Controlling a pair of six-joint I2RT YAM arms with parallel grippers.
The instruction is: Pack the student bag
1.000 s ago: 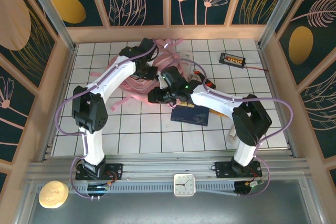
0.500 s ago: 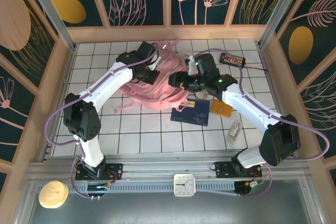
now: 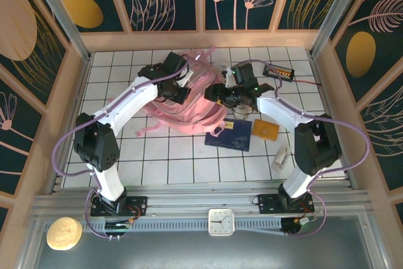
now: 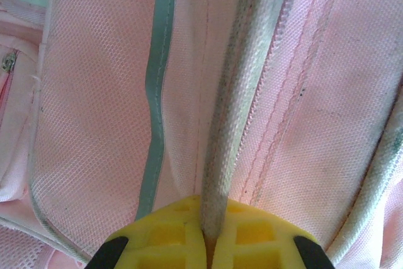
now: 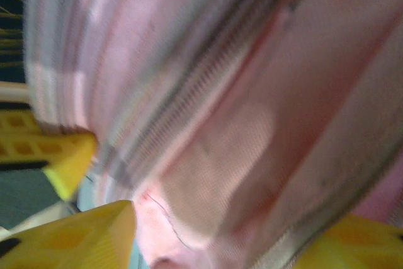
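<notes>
On the student bag (image 3: 195, 108), left hand (image 4: 208, 240) clamped

Top view: taken from above and behind arm bases, aimed down; whole tiled bench (image 3: 176, 155) covered from well back. Left wrist view: held right against student bag (image 4: 94, 124) fabric, left-arm fingers (image 4: 167, 234) framed at bottom edge. Right wrist view: equally close, blurred, right-arm fingers (image 5: 69, 237) framed low. Shared by all three views: student bag.
</notes>
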